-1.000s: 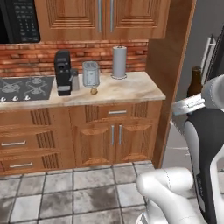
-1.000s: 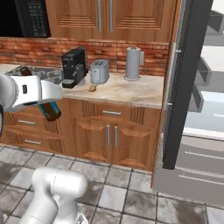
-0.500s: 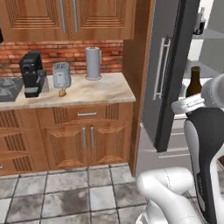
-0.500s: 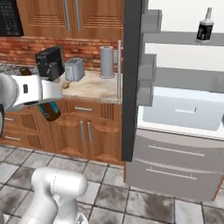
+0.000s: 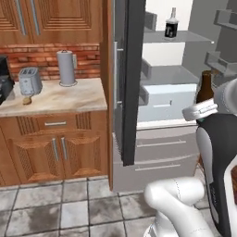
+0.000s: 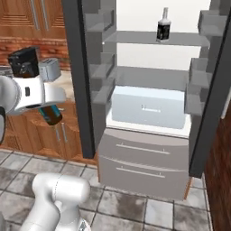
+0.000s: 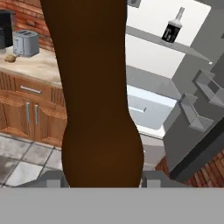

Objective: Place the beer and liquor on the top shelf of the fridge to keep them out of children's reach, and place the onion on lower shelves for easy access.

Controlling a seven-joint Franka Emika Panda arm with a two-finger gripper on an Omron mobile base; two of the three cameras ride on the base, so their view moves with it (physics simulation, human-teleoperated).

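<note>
Now the fridge [image 6: 81, 90] stands open, its white interior, glass panes and grey door bins facing the robot. On the top shelf [image 6: 135, 38], toward the right, the liquor [image 6: 163, 25] stands upright: a squat clear bottle with a short white neck and a black label. It shows again on that pane in the left base view [image 5: 171, 24] and, tilted by the camera's roll, in the hand view [image 7: 173, 26]. Beneath it lie the lower shelves [image 6: 149, 76] and a pale drawer [image 6: 149, 108].

The gripper [image 7: 103, 178] is clamped on the beer [image 7: 94, 87], the dark brown bottle pressed between the two fingers [image 7: 53, 178] at its wider end. From the right base camera the bottle's lower end [image 6: 51, 115] pokes out under the white hand, left of the fridge; from the left base camera its top [image 5: 204, 88] rises above the hand.

Left of the fridge, on the tan counter [image 5: 69, 98], the onion [image 5: 27, 100] lies just in front of the toaster [image 5: 30, 81], with a grey paper towel roll standing to their right, near the brick backsplash.
</note>
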